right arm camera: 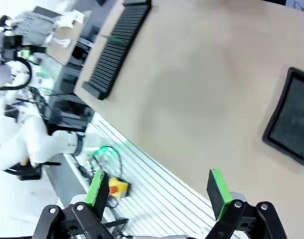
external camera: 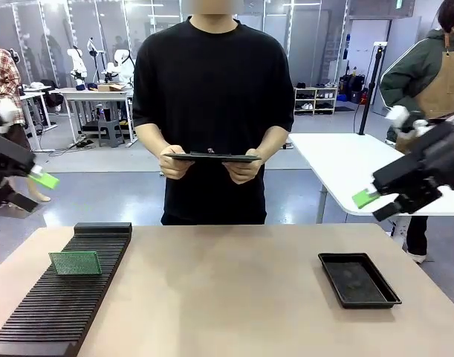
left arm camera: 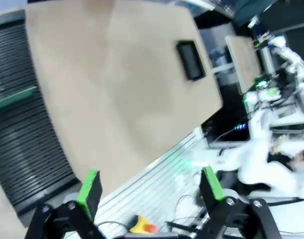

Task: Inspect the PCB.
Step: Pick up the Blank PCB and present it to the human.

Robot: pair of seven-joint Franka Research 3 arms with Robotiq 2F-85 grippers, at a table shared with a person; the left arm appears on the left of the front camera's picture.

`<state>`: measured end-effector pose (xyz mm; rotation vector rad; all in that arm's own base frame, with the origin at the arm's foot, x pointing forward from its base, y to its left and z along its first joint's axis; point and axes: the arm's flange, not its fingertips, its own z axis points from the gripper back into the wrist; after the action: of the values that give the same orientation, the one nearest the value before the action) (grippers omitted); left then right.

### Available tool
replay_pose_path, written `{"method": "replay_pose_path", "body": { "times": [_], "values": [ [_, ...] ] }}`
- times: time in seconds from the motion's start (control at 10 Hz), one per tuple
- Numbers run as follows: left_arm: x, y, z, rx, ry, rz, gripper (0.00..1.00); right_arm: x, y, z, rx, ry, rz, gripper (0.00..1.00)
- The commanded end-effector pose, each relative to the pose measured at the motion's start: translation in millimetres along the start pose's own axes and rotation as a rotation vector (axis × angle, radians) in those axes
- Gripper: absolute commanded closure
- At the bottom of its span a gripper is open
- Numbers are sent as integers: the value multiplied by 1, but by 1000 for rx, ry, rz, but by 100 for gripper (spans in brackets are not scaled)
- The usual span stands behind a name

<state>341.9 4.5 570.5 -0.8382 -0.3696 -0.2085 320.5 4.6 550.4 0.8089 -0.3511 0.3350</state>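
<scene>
Front view: PCB (external camera: pixel 76 263) in rack (external camera: pixel 63 316), tray (external camera: pixel 345 256) aside, left gripper (external camera: pixel 35 190), right gripper (external camera: pixel 375 206) both spread.

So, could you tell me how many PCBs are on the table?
1. The PCB stands slotted in the black rack on the left side of the table, toward the rack's far end. None appears hidden.

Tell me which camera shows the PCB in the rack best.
Front view: the PCB sits in the black slotted rack, its face toward the camera. Left wrist view catches it as a blurred green strip; right wrist view, a thin distant sliver.
</scene>
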Motion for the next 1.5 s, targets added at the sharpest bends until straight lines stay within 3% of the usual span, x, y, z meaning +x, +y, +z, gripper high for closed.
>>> {"method": "replay_pose_path", "body": {
  "times": [0.0, 0.3, 0.5, 0.9, 1.0, 1.4],
  "values": [
    [-35, 26, 12, -112, -112, 50, 0, -37, -17, 10, 129, -76, -30, 0],
    [-83, 73, 29, -150, -224, 150, 0, -87, -33, 19, 298, -198, -129, 0],
    [-101, 90, 35, -166, -282, 136, 0, -104, -42, 15, 308, -226, -168, 0],
    [-93, 86, 36, -138, -310, 112, 0, -97, -40, 12, 236, -213, -157, 0],
    [-73, 98, 66, -123, -292, 149, 0, -65, -55, 57, 268, -210, -198, 0],
    [-73, 98, 66, -123, -292, 149, 0, -65, -55, 57, 268, -210, -198, 0]
  ]
}}
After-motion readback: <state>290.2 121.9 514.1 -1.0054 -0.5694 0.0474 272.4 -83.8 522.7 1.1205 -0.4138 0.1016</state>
